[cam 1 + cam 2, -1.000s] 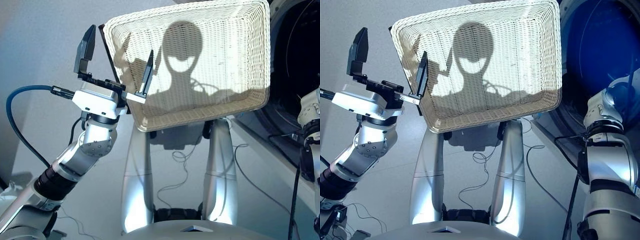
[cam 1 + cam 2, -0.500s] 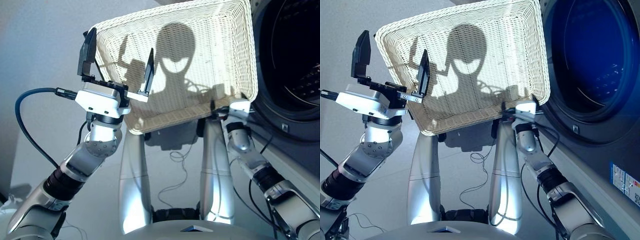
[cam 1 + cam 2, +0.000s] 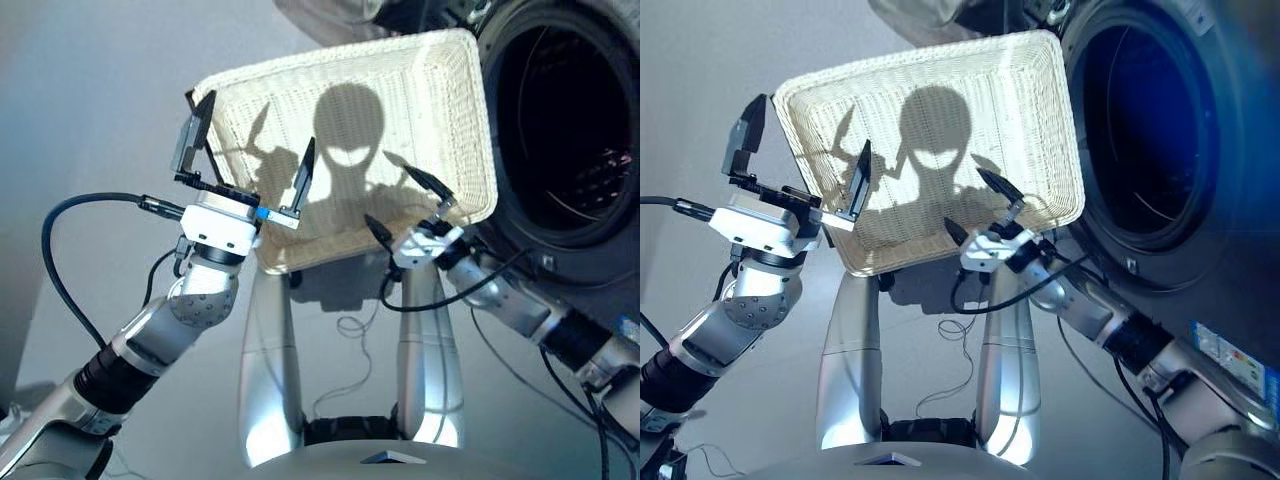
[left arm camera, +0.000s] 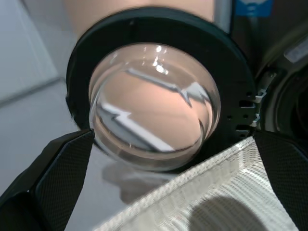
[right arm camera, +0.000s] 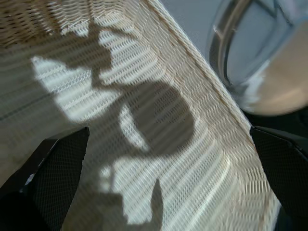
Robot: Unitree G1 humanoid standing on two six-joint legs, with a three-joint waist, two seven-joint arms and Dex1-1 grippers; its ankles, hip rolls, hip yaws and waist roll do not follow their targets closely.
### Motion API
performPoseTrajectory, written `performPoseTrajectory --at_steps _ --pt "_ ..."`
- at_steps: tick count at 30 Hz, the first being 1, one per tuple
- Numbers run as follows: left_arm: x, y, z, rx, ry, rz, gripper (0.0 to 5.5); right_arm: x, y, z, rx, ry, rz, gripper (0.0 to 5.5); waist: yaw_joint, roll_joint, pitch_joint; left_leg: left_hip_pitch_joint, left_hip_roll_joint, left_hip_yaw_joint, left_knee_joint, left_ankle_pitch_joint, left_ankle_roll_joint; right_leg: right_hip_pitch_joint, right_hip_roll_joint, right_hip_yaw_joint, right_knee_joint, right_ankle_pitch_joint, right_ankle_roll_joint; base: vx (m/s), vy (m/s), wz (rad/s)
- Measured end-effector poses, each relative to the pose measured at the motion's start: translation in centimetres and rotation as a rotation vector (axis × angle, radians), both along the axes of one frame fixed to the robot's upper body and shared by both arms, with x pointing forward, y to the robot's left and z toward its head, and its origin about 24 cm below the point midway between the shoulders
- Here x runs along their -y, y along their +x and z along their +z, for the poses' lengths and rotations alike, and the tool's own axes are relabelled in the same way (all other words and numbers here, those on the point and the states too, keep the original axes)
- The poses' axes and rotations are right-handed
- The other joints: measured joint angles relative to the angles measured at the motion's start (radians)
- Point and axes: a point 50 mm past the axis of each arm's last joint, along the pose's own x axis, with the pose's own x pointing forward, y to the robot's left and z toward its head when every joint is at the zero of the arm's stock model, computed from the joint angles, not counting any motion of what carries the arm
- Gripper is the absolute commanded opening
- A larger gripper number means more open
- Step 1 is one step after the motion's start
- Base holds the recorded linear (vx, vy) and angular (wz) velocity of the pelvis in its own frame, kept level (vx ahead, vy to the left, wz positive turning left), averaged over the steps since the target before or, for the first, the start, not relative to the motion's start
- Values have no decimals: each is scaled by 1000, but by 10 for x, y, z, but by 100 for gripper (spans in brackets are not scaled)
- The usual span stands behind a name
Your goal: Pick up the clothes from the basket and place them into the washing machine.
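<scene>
Over the bare basket (image 3: 455,120), left gripper (image 3: 250,155) and right gripper (image 3: 408,205) gape.

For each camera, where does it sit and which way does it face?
Head eyes: look down over both arms at the basket and washing machine; left gripper, right gripper show.
Left wrist: faces the porthole door, fingers open.
Right wrist: faces the basket floor, fingers open.
Every view shows the basket.
</scene>
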Motion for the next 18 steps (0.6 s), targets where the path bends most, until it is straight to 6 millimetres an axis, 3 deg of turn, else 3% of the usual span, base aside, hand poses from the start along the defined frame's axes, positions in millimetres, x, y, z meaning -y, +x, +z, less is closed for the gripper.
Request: performPoseTrajectory --at_steps 4,8,11,15,18 --pt "-21 10 -79 -435 -280 54 550 22 -14 -45 -250 109 -177 550 -2 -14 -2 246 -10 -7 -184 40 -10 251 -11 -53 -159 10 1 145 -11 136" --pt "-41 -5 -156 -764 -418 160 550 36 -23 -88 -453 226 -376 550 1 -23 -2 520 -10 -24 -381 88 -24 532 -12 -109 -324 37 -6 189 26 176" --pt "-53 -16 -181 -851 -441 219 550 40 -30 -99 -507 281 -441 550 5 -28 -18 671 -5 -34 -510 122 -29 695 -6 -144 -456 67 -5 215 32 136" --pt "-63 -28 -202 -924 -406 287 550 39 -39 -116 -577 334 -504 550 4 -37 -103 760 -1 -31 -620 150 -26 800 -2 -165 -593 108 -1 132 45 38" --pt "-74 -55 -234 -1074 -281 366 550 48 -61 -146 -707 302 -596 550 3 -35 -218 825 -3 -14 -696 162 -24 865 -5 -166 -680 129 8 148 43 -71"
